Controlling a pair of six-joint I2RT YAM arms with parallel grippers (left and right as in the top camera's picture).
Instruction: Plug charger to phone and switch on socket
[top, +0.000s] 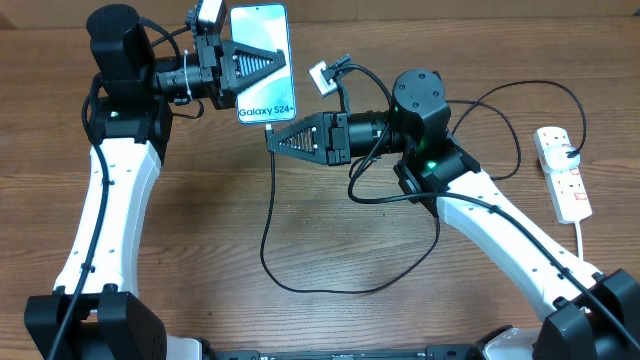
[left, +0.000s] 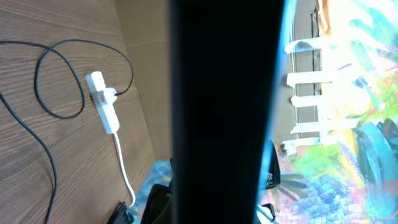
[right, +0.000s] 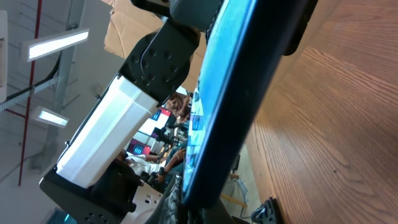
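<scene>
a miss at the port is judged the chief risk: the phone (top: 260, 25) is held off the table (top: 200, 250) at 12 o'clock, and the port cannot be made out in any view, so the connector could be driven against the lower edge and scraped or bent. if the push is made off-axis, the phone could be twisted or slid in its clamp. the charger (top: 272, 190) is looped widely under the right arm toward 5 o'clock, where it could be snagged and the plug tugged at the socket (top: 562, 175), which is found at 3 o'clock, well apart from the phone. the left gripper (top: 284, 58) is clenched across the phone's screen and back. the right gripper (top: 272, 138) is closed, just at 6 o'clock of the phone. the cable is seen to drop from its fingertips, so the connector end is judged to be pinched there, though the tip itself is hidden.
</scene>
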